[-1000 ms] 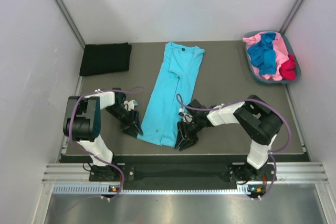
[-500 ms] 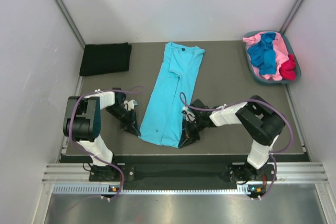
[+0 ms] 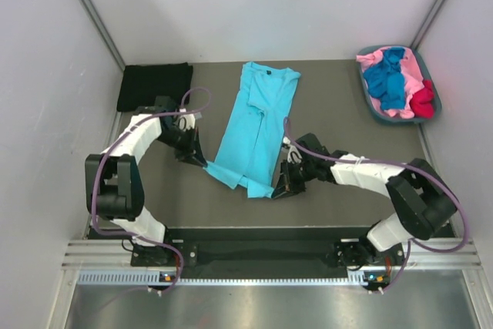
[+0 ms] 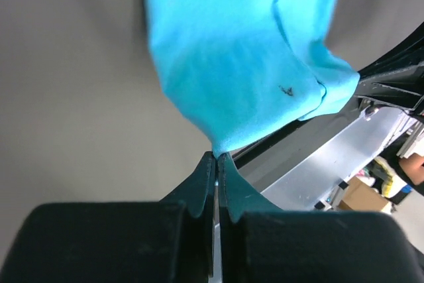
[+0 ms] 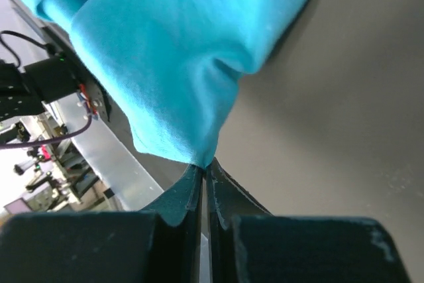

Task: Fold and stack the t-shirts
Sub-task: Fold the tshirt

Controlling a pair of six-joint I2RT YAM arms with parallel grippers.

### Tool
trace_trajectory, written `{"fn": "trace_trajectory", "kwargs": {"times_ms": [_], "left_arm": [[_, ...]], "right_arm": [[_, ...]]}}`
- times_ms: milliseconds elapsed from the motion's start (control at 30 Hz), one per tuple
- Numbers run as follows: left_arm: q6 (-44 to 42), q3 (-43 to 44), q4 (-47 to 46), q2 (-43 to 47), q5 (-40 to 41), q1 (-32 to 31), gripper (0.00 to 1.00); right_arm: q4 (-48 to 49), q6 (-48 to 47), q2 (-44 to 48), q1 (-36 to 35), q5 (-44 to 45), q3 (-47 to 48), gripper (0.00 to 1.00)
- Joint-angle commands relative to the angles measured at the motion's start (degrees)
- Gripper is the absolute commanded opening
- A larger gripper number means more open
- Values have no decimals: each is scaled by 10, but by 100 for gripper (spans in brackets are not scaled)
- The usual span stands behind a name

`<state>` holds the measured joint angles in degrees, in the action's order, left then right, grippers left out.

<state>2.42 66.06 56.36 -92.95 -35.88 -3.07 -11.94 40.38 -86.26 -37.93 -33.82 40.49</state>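
A light turquoise t-shirt [image 3: 256, 121] lies as a long folded strip down the middle of the table, collar at the far end. My left gripper [image 3: 206, 166] is shut on its near left corner [image 4: 218, 145]. At the near right corner [image 5: 199, 157] my right gripper [image 3: 276, 190] is shut on the cloth too. Both corners are lifted and drawn toward the far side, so the near end buckles. A folded black t-shirt [image 3: 155, 85] rests at the far left. Pink, royal blue and red t-shirts [image 3: 394, 82] are piled in the tub.
The grey-blue plastic tub [image 3: 370, 102] stands at the far right corner. White walls close in the table on three sides. The table's dark front edge [image 3: 269, 233] and a metal rail run behind my arms' bases.
Both grippers have shut on the turquoise shirt's near corners and moved away from the front edge, pulling the hem up and back. The arms have stretched out further over the table.
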Motion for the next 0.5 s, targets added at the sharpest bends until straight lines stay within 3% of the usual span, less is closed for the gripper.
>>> {"fn": "trace_trajectory", "kwargs": {"times_ms": [0, 333, 467], "left_arm": [[-32, 42, 31, 8, -13, -2, 0], [-28, 119, -5, -34, -45, -19, 0], [-32, 171, -12, -88, -60, -22, 0]], "right_arm": [[-12, -38, 36, 18, 10, 3, 0], [-11, -117, -5, 84, 24, 127, 0], [-11, -140, -36, 98, 32, 180, 0]]}}
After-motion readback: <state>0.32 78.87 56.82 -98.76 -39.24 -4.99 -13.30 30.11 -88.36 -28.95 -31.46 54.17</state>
